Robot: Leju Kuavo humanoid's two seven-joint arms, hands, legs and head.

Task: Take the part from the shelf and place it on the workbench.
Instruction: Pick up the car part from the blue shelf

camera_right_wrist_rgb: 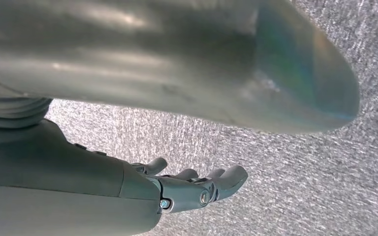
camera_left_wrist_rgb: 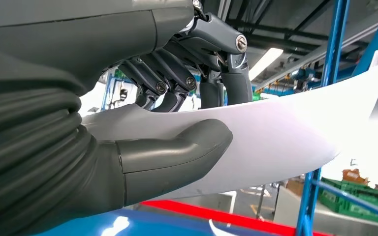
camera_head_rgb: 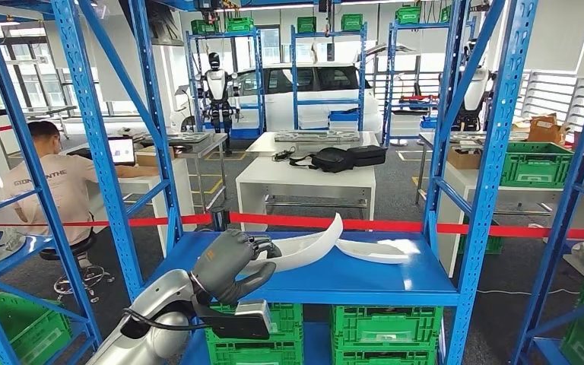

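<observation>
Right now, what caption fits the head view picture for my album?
The left robot hand grips a curved white part on the blue shelf; another white part lies beside it.

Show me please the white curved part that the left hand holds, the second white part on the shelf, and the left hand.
White curved part (camera_head_rgb: pixel 309 245), head view, its raised middle.
Second white part (camera_head_rgb: pixel 372 252), head view, its flat middle.
Left hand (camera_head_rgb: pixel 230 264), head view, its back.
</observation>
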